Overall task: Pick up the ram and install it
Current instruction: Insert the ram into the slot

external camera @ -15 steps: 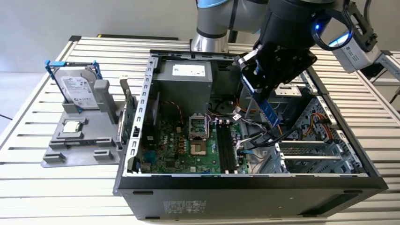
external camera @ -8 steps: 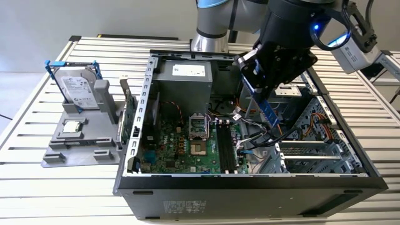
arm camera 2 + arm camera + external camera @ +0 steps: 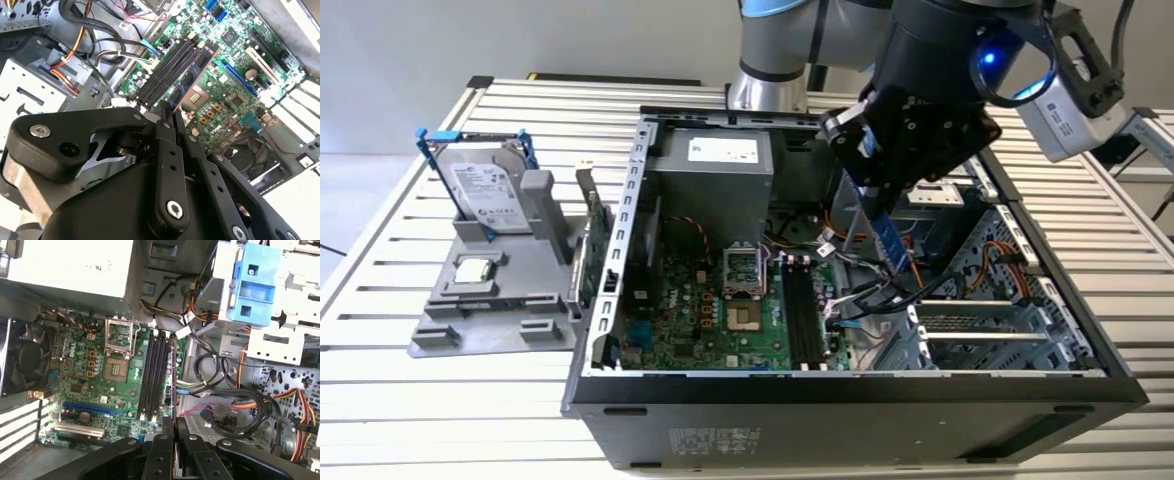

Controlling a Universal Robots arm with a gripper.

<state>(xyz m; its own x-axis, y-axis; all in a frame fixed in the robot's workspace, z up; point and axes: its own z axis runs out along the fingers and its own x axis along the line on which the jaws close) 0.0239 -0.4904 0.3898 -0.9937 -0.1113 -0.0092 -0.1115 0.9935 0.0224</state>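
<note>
My gripper hangs over the open computer case and is shut on the ram, a thin blue stick that points down from the fingers. In the second wrist view the ram runs out from the gripper over the motherboard, beside the long black memory slots and above them. In the first wrist view the ram shows edge-on ahead of the gripper, just to one side of the memory slots. The slots hold no stick.
The grey power supply fills the case's far end, with loose cables and a metal drive cage on the exterior view's right. A hard drive stands in a grey holder outside the case, on the left. A green card stands by the case wall.
</note>
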